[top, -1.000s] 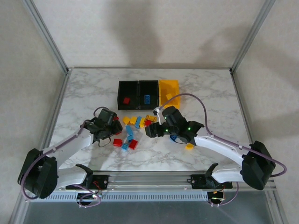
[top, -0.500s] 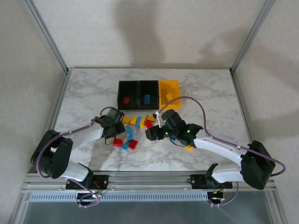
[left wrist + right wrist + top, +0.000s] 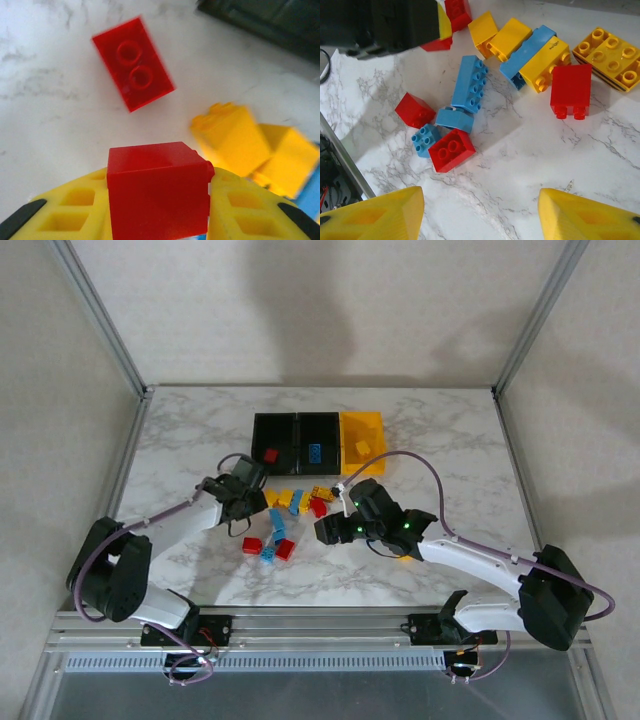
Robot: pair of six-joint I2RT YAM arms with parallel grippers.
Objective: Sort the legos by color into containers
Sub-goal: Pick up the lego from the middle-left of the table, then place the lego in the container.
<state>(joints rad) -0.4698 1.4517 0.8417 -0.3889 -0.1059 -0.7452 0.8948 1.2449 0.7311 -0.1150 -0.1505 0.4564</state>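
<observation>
The left gripper (image 3: 159, 182) was clamped on a red brick (image 3: 157, 197), pinched between its yellow fingers (image 3: 75, 200). Just ahead of it on the table (image 3: 45, 115) lay a second red brick (image 3: 134, 62), hollow underside up. Ahead to its right sat two blurred yellow bricks (image 3: 232, 135), with a black bin wall (image 3: 270, 25) beyond them.

From above, this gripper (image 3: 254, 484) sat just short of the bins (image 3: 298, 435), near their left corner.

The right gripper (image 3: 480, 220) had its fingers (image 3: 375, 215) apart with nothing between them, over bare marble. The pile lay ahead of it: a long blue brick (image 3: 472, 82) ahead left, a red square one (image 3: 451, 149) nearest, another red (image 3: 570, 90) ahead right, and a yellow plate (image 3: 607, 52) beyond that.
</observation>
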